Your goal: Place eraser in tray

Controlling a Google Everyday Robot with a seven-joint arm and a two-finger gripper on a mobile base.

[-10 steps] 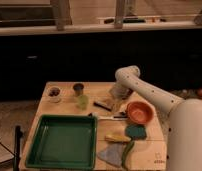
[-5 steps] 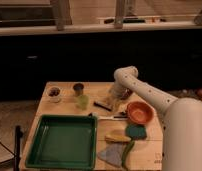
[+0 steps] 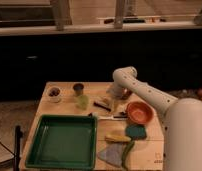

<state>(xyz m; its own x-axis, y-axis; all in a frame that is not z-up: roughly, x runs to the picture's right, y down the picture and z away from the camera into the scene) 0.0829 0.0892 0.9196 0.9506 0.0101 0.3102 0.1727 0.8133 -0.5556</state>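
Observation:
The eraser (image 3: 101, 104), a small dark block with a pale edge, lies on the wooden table behind the tray. The large green tray (image 3: 35, 150) sits at the front left of the table and holds nothing. My gripper (image 3: 110, 102) hangs from the white arm (image 3: 144, 92), low over the table. It is right beside the eraser's right end. I cannot tell whether it touches the eraser.
A knife with a black handle (image 3: 114, 117) lies in front of the eraser. An orange bowl (image 3: 140, 113) and a teal pad (image 3: 136, 131) are to the right. A small white bowl (image 3: 54, 93), a dark cup (image 3: 79, 89) and a green cup (image 3: 82, 102) stand at the back left. A yellow item (image 3: 117, 137) and a grey cloth (image 3: 110, 155) lie at the front.
The gripper has shifted only slightly and stays low by the eraser. The eraser and the other things have not moved.

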